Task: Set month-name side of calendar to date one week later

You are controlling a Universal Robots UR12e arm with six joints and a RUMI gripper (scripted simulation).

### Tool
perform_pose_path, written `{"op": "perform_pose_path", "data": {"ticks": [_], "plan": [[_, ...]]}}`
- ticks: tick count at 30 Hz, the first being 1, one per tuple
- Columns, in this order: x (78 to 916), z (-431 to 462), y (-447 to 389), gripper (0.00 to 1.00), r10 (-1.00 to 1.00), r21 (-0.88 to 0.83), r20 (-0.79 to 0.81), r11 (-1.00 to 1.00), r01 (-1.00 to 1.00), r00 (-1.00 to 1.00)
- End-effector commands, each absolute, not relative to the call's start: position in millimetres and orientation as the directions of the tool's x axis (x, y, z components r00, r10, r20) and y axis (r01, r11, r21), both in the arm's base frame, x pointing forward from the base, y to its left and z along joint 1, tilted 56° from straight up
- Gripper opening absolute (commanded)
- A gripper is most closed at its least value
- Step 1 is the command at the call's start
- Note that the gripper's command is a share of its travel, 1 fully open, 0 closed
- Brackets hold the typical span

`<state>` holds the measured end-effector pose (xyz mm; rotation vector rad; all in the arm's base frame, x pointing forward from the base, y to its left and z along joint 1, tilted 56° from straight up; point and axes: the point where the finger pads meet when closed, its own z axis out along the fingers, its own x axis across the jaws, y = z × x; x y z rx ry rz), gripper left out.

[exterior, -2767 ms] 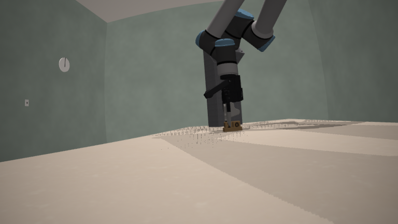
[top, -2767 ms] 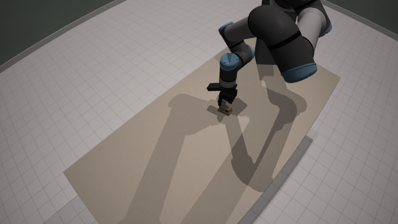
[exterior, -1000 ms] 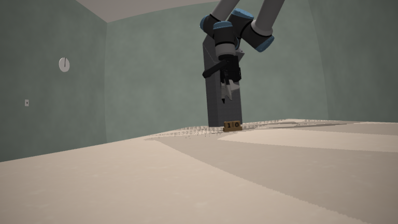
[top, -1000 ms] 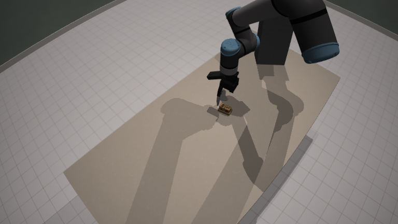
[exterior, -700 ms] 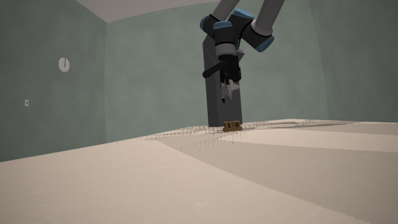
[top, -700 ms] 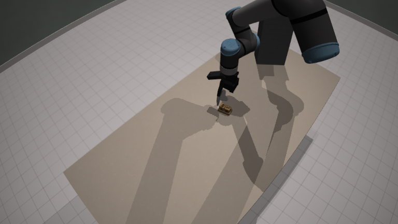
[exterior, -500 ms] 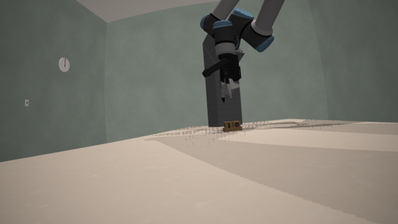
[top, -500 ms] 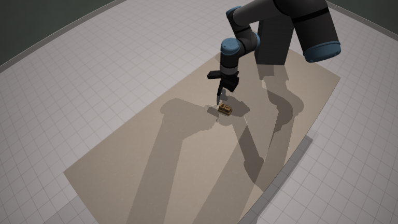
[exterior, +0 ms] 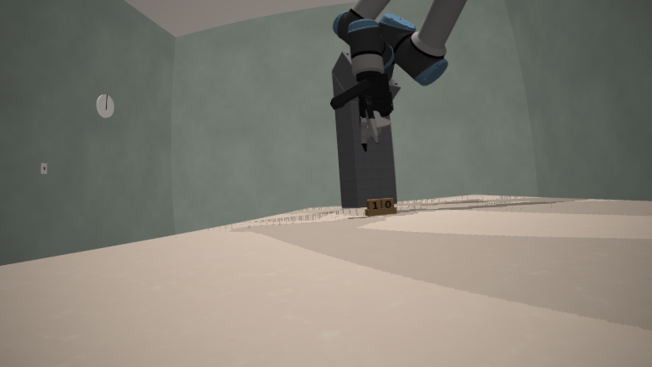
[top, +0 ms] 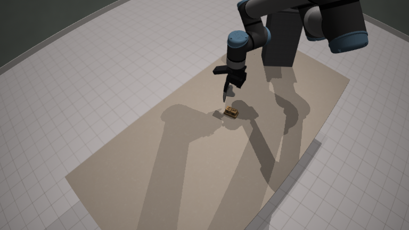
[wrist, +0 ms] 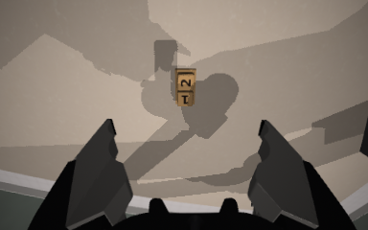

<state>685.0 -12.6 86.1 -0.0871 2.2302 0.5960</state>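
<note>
The wooden tray (top: pixel 235 116) (exterior: pixel 379 211) (wrist: pixel 186 70) holds two wooden cubes side by side, which look flat. In the exterior view, the left cube (exterior: pixel 374 205) shows an upright 1 and the right cube (exterior: pixel 387 204) an upright 0. In the wrist view, the top of the upper cube (wrist: pixel 186 82) reads 2, turned sideways, and the top of the lower cube (wrist: pixel 185 99) shows a 1. No month name is legible in any view. My gripper (top: pixel 227 97) (exterior: pixel 369 145) (wrist: pixel 187 120) is open and empty, above the cubes and clear of them.
The tray stands on the beige table top (top: pixel 120 167) (exterior: pixel 240 296), in front of the dark robot pedestal (top: pixel 281 39) (exterior: pixel 370 175). Arm shadows fall around and partly over the tray. The arm reaches in from above and behind.
</note>
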Motion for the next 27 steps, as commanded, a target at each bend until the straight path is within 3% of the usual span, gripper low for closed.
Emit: {"op": "perform_pose_path", "data": {"ticks": [1, 27], "plan": [[674.1, 95.4, -19.9, 1.00, 0.128, 0.389, -0.728, 0.886, -0.253, -0.673], [670.1, 98.6, -22.5, 1.00, 0.128, 0.389, -0.728, 0.886, -0.253, -0.673]]}}
